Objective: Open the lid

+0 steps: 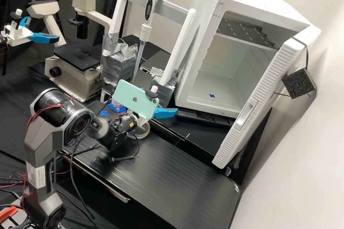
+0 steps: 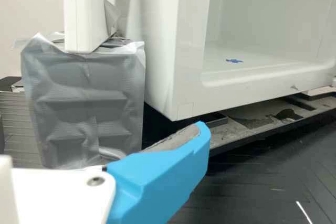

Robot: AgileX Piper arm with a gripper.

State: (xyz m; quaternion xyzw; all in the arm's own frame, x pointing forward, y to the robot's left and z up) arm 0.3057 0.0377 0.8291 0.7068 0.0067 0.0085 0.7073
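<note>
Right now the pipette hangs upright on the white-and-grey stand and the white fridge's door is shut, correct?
Not shut: the high view shows the white fridge's door open. The pipette does hang upright on the stand.

In the high view, a shallow, round, clear dish is seen resting flat on the black tabletop, between seven and eight o'clock from the centre of the view. Its pale, curved rim is exposed from about three round to six o'clock, the rest being partly hidden; whether it is covered cannot be made out.
</note>
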